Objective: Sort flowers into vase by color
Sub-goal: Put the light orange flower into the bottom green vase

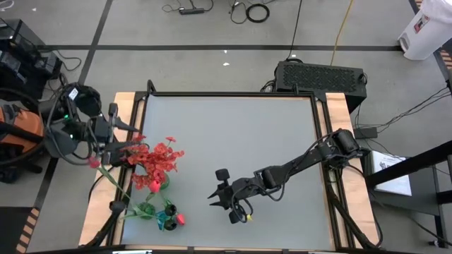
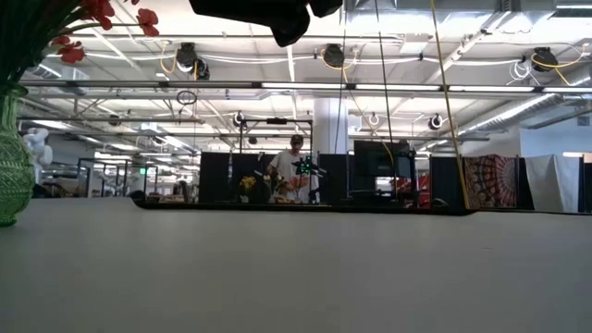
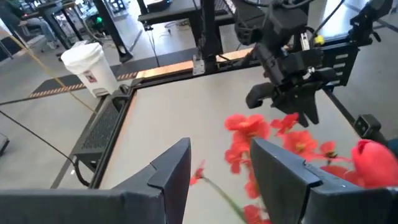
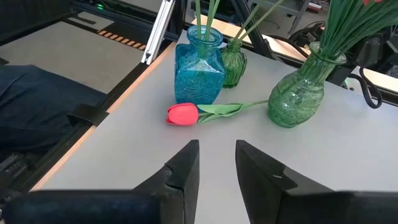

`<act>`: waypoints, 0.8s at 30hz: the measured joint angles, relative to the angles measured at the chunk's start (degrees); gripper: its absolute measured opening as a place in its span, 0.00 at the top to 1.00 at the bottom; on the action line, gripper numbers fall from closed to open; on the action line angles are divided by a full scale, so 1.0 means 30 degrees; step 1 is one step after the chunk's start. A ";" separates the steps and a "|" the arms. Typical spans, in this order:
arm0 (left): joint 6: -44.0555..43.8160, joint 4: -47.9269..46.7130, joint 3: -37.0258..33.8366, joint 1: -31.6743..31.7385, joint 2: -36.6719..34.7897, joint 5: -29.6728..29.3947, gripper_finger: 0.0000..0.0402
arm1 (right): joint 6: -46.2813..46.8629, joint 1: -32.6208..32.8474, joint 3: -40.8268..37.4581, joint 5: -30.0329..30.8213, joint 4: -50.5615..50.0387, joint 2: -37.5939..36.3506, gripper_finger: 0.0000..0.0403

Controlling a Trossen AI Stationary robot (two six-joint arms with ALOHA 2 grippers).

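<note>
Here, mid-sort: one tulip down on the table [image 1: 233, 141], vases part filled.
Largest first: big green vase [image 4: 301, 93] holds a sheaf of stems, frilly red blooms [image 1: 159, 159] above it; blue vase [image 4: 199, 71] and small green vase [image 4: 234, 65] behind hold stems too. Red tulip [image 4: 183, 114] lies flat just before the blue vase. Right gripper [image 4: 216, 163], fingers apart and empty, faces it; likely next, descend and pinch the stem. Left gripper [image 3: 217, 180], fingers parted, nothing between them.
</note>
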 joint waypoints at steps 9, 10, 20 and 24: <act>-0.0029 -0.1468 -0.0007 0.0000 -0.2902 0.0028 0.57 | 0.0045 -0.0007 0.0000 0.0000 0.0003 -0.0003 0.76; -0.0038 -0.1616 -0.0010 0.0000 -0.3320 0.0044 0.57 | 0.0051 -0.0007 0.0000 0.0000 0.0003 -0.0003 0.76; -0.1389 -0.3441 -0.0029 0.0000 -0.7722 0.0801 0.57 | 0.0066 -0.0007 0.0000 0.0000 0.0178 -0.0010 0.76; -0.0298 -0.3462 -0.0029 0.0000 -0.9369 0.1336 0.57 | 0.0036 -0.0015 0.0007 0.0007 0.0663 -0.0014 0.76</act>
